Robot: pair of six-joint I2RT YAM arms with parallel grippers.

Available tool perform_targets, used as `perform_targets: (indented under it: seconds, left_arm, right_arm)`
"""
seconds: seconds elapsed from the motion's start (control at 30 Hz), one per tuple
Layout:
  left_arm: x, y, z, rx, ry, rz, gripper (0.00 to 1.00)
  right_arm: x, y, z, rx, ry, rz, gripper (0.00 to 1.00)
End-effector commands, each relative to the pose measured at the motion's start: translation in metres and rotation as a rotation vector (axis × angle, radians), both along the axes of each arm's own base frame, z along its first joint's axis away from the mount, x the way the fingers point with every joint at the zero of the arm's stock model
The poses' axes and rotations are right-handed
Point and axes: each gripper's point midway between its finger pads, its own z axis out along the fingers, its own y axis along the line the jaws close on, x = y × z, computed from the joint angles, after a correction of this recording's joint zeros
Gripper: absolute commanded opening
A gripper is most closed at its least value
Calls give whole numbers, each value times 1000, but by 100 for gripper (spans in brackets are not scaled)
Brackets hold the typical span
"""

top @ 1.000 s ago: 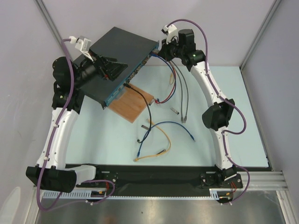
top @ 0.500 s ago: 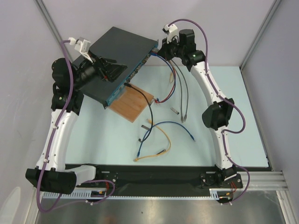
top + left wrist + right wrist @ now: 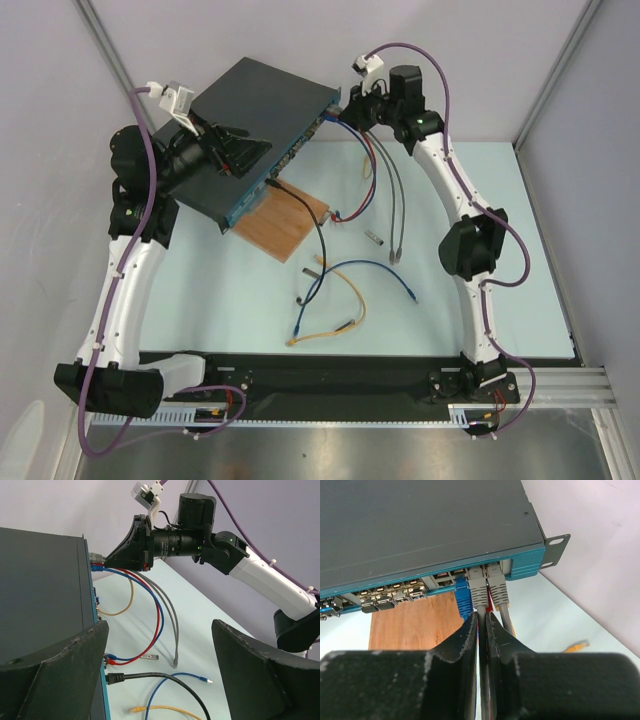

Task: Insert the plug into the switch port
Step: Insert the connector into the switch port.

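Note:
The switch [image 3: 255,115] is a flat dark box with a blue front face, raised at the back left, well above the table and a wooden board. It also shows in the left wrist view [image 3: 40,590] and the right wrist view [image 3: 420,525]. My right gripper [image 3: 345,108] [image 3: 481,617] is shut on a grey cable just behind its grey plug [image 3: 478,589]. That plug sits in a port at the right end of the front face, between a blue plug [image 3: 463,597] and a second grey plug [image 3: 497,587]. My left gripper [image 3: 240,150] [image 3: 159,625] is open wide over the switch's top.
The wooden board [image 3: 285,220] lies under the switch's front edge. A black cable [image 3: 318,235] is plugged in further left. Red, blue and grey cables [image 3: 372,185] hang from the right-end ports. Loose blue [image 3: 370,268] and yellow [image 3: 345,315] cables lie mid-table. Walls stand close behind.
My right arm has shifted slightly to the right, its gripper still at the switch's right end. The left arm and the switch have not moved.

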Motion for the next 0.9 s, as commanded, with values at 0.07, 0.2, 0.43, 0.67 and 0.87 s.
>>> perform_targets:
  seconds: [0.07, 0.2, 0.43, 0.67, 0.87]
  left_arm:
    - [-9, 1, 11, 5, -49, -15, 89]
    - [-10, 1, 13, 5, -54, -15, 89]
    - [-11, 1, 12, 7, -50, -18, 89]
    - [-8, 0, 15, -1, -55, -24, 89]
    - [-8, -2, 14, 7, -52, -29, 89]
  right_arm:
    - [-12, -14, 23, -32, -53, 3, 14]
    - [-16, -24, 15, -64, -20, -5, 14]
    - [-25, -47, 9, -93, 30, -30, 15]
    - [-30, -52, -3, -97, 73, -26, 1]
    - [-25, -33, 5, -56, 49, -8, 0]
